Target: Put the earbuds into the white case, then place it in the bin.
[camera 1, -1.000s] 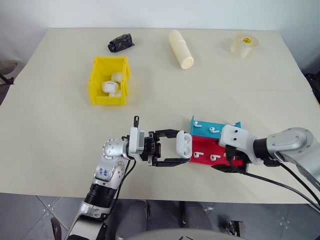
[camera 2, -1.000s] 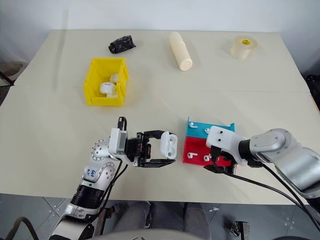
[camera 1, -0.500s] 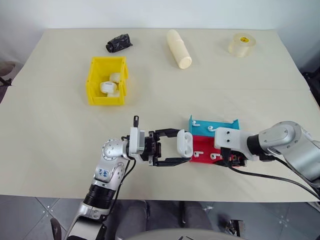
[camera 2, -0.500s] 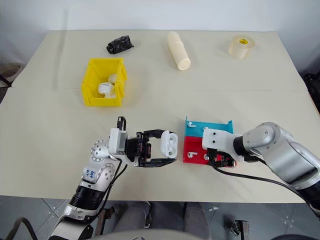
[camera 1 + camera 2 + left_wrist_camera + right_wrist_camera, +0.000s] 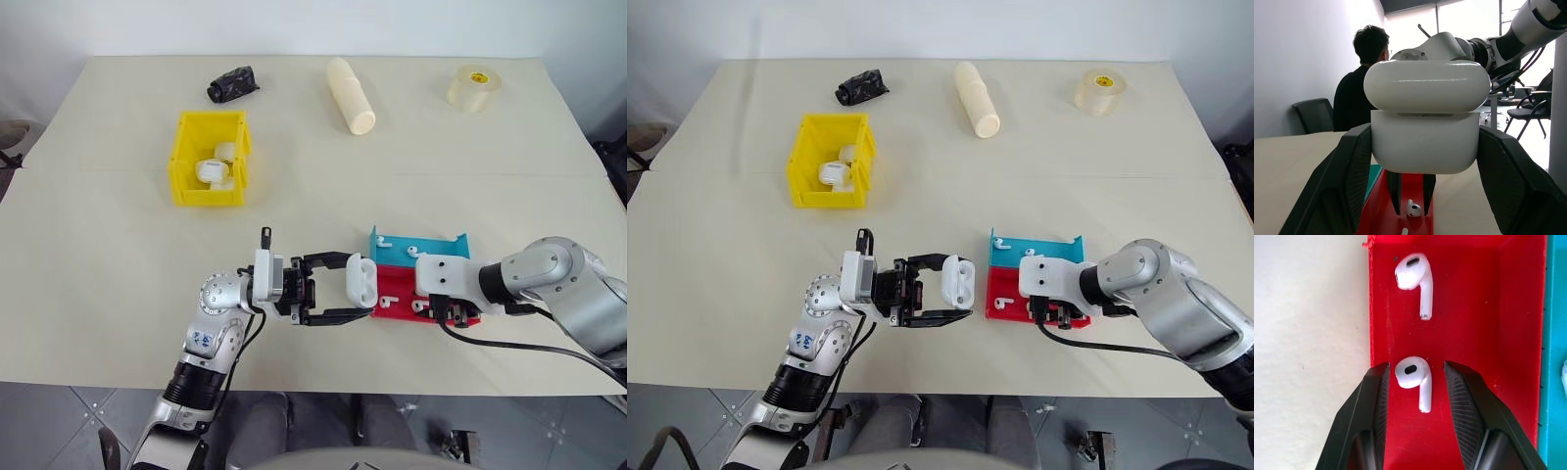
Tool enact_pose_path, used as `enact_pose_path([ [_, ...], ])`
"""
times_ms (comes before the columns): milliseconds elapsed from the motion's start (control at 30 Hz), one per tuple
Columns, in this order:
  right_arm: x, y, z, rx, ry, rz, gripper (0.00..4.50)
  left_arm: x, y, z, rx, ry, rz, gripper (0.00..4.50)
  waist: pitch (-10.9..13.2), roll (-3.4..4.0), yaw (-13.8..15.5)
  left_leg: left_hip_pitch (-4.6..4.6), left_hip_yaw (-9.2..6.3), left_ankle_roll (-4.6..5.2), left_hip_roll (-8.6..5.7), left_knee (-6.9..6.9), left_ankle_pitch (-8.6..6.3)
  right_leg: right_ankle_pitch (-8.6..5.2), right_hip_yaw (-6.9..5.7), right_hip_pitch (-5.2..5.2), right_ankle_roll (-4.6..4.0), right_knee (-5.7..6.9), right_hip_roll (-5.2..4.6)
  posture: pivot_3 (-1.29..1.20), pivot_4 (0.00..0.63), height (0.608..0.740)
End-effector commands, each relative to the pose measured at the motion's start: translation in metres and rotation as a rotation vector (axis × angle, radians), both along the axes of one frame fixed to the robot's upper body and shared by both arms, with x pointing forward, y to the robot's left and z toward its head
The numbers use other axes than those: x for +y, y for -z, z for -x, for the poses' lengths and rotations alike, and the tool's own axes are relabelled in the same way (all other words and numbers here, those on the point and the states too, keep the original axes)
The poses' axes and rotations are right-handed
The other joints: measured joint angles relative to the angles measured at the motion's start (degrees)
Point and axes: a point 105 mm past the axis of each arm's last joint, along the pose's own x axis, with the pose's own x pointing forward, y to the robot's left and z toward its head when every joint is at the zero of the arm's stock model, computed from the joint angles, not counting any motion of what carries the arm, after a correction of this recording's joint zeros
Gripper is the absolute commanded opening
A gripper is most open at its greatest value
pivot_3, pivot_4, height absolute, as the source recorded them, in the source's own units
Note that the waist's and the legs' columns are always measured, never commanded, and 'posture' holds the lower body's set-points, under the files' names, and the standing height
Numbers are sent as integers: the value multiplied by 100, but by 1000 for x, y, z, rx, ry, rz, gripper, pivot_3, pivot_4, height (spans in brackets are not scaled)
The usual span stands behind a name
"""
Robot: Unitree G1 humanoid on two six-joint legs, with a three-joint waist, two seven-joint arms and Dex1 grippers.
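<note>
On your far left sits the bin, bright yellow hard plastic with tall walls, and in it you can see a few small white rounded pieces (too small to say what they are). Behind it lies a crumpled black lump; further right along the back edge, a smooth cream cylinder lies on its side, and a clear roll of tape sits near the far right corner. The table is a matte beige sheet, with wide open room between the bin and the arms.

Your left gripper is clenched on the white case, a glossy rounded block pinched side to side between the two black fingers, held above the table just left of the trays; its lid stands wide open.

Next comes the shallow red tray, rough printed plastic with low walls, touching the blue tray behind it. Two glossy earbuds lie on the red floor: one earbud free, the other earbud between the ribbed pads of your right gripper. Those jaws stand partly apart, one on each side of the bud, small gaps showing, not yet pinching it. The blue tray holds two more small white pieces
</note>
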Motion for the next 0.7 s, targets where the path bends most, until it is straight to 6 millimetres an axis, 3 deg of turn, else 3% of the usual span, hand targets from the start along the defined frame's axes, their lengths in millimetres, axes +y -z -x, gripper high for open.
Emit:
enact_pose_path([
  [33, 1, -3, -1, -25, -35, 22, 1807, -2, -8, 5, -44, 11, 17, 2993, 0, 0, -1, 0, 0, 0, 0, 0, 0, 0, 0, 0, 0, 0, 0, 0, 150, 740],
  [233, 3, -2, 0, -20, -57, 25, 1807, -2, -9, 4, -48, 10, 15, 2993, 0, 0, -1, 0, 0, 0, 0, 0, 0, 0, 0, 0, 0, 0, 0, 0, 150, 740],
  [400, 7, 1, 3, -9, -59, 6, 569, -1, -9, 4, -48, 9, 11, 2993, 0, 0, -2, 0, 0, 0, 0, 0, 0, 0, 0, 0, 0, 0, 0, 0, 150, 740],
  [700, 6, -3, 2, -39, -36, -22, 569, 0, -8, 4, -47, 13, 8, 2993, 0, 0, -1, 1, -1, 0, 1, 0, 0, 0, 0, 1, 0, 0, 1, 0, 150, 740],
])
